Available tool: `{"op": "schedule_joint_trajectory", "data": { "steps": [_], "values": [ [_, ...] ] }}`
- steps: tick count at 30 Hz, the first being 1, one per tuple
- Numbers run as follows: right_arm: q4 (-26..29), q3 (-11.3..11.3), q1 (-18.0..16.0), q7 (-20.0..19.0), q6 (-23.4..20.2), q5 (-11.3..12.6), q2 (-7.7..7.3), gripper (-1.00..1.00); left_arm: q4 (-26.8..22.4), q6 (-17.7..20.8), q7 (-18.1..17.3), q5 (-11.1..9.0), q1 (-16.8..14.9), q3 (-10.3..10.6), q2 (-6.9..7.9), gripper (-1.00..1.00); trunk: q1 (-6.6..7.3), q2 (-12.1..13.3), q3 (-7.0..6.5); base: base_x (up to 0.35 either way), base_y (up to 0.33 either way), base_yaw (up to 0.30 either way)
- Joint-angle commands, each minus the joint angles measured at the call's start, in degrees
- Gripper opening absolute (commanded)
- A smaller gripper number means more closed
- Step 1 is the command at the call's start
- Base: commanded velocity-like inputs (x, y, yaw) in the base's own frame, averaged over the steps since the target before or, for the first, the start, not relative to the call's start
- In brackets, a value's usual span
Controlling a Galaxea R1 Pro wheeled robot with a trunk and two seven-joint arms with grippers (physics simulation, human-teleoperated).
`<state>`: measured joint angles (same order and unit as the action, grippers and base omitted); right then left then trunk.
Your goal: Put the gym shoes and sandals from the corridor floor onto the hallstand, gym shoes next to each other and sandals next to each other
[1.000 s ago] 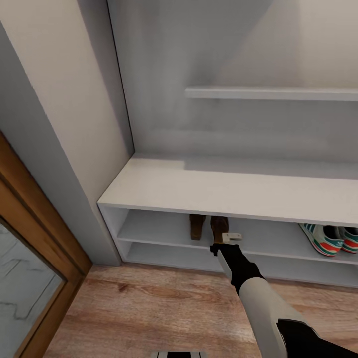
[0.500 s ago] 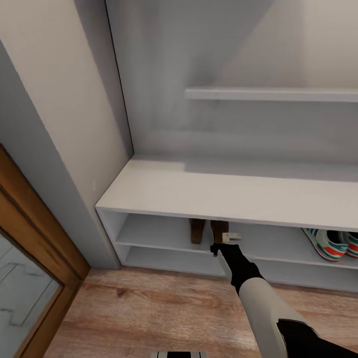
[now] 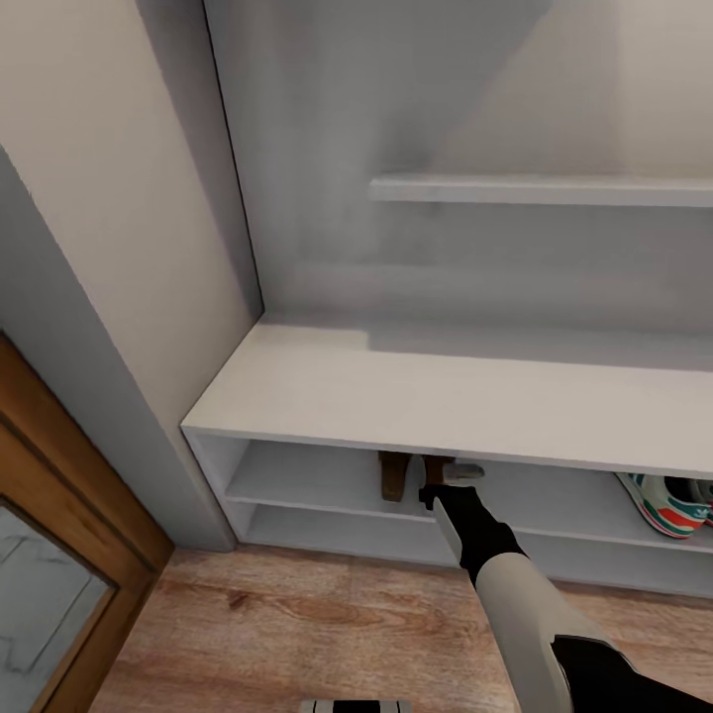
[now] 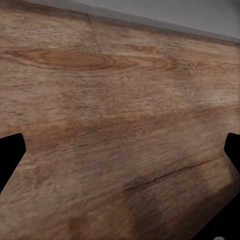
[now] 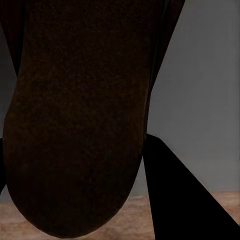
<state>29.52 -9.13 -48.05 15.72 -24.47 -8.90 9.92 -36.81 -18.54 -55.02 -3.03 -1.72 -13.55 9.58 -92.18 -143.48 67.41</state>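
Sandals come first; from the head view, one brown sandal (image 3: 393,475) stands on the upper of the two low shelves of the hallstand (image 3: 396,391), tucked under the flat top; a second sandal (image 3: 436,465) is just beside it, mostly hidden by the top and by the right gripper (image 3: 454,475); the right arm reaches from the bottom right into that shelf. I cannot tell from here how wide the fingers are spread or if they pinch the shoe. Far to the right on the same shelf sit the gym shoes (image 3: 668,503), side by side, white with green stripes and red marks. The corridor floor (image 3: 327,634) in front of the rack is bare wood.

From the left wrist view, wood planks pass below; two dark fingertips (image 4: 11,150) sit far apart at the edges with nothing between them — the left gripper (image 4: 120,155) is wide open and empty.

From the right wrist view, the dark sole (image 5: 75,125) of the second sandal is very close up; one black finger (image 5: 180,195) lies along its side; grey shelf wall shows behind it. The other finger is hidden, so I cannot say if the grip is closed.

A sandal like this looks light and a bit bendy — the straps are soft, the sole is stiffer; holding the sole edge near the heel seems safest.
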Motion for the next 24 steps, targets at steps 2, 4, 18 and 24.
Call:
{"op": "schedule_joint_trajectory", "data": {
  "steps": [2,4,18,24],
  "values": [
    [0.1,-0.4,0.0,0.0,-0.3,-0.4,0.08,-1.00,0.1,-0.2,-0.3,-0.1,0.0,-0.1,0.00,1.00,0.01,0.0,0.05,0.030,0.000,0.000],
    [0.1,-0.4,0.0,-0.1,-0.3,-0.4,0.08,-1.00,0.1,-0.2,-0.3,-0.1,0.0,-0.1,-0.03,1.00,0.01,0.0,0.05,0.115,0.000,0.000],
    [0.2,-0.4,0.0,0.0,-0.2,-0.5,0.08,-1.00,0.1,-0.2,-0.3,-0.1,0.0,0.0,-0.04,1.00,0.01,0.0,0.05,0.066,0.000,0.000],
    [0.2,-0.4,0.0,-0.1,-0.3,-0.4,0.08,-1.00,0.1,-0.3,-0.3,-0.1,0.0,-0.1,-0.01,1.00,0.01,0.0,0.05,0.124,0.000,0.000]
  ]
}}
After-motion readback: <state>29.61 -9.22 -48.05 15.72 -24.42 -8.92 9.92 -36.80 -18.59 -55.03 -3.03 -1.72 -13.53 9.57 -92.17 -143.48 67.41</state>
